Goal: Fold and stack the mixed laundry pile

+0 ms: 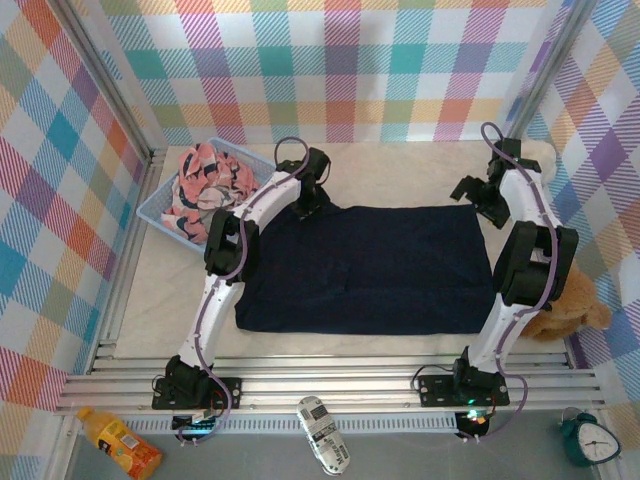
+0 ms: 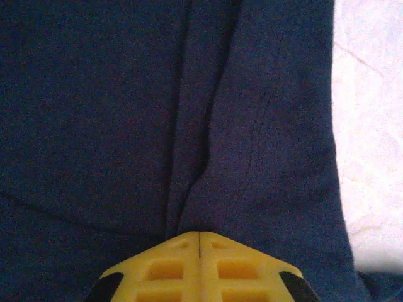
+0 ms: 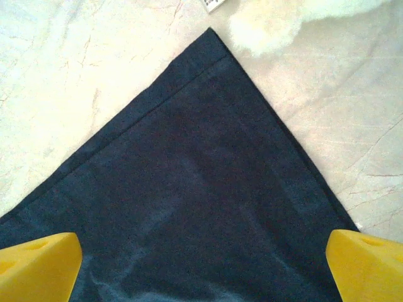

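The dark navy T-shirt [image 1: 365, 268] lies spread flat across the middle of the table. My left gripper [image 1: 308, 200] is at its far left corner. In the left wrist view its yellow fingers [image 2: 199, 236] are pressed together, and a crease of the navy T-shirt [image 2: 208, 126] runs into their tips. My right gripper [image 1: 480, 198] hovers over the far right corner. Its fingers [image 3: 38, 264] stand wide apart above the navy T-shirt [image 3: 201, 189], holding nothing. The pink garment [image 1: 205, 185] with navy-and-white print lies bunched in the basket.
The light blue basket [image 1: 150, 212] stands at the far left, beside the left arm. A brown plush toy [image 1: 570, 310] lies at the right edge, and a white plush [image 3: 271, 25] sits just beyond the shirt corner. A bottle [image 1: 120, 442], a clock [image 1: 592, 440] and a small device [image 1: 322, 432] lie below the rail.
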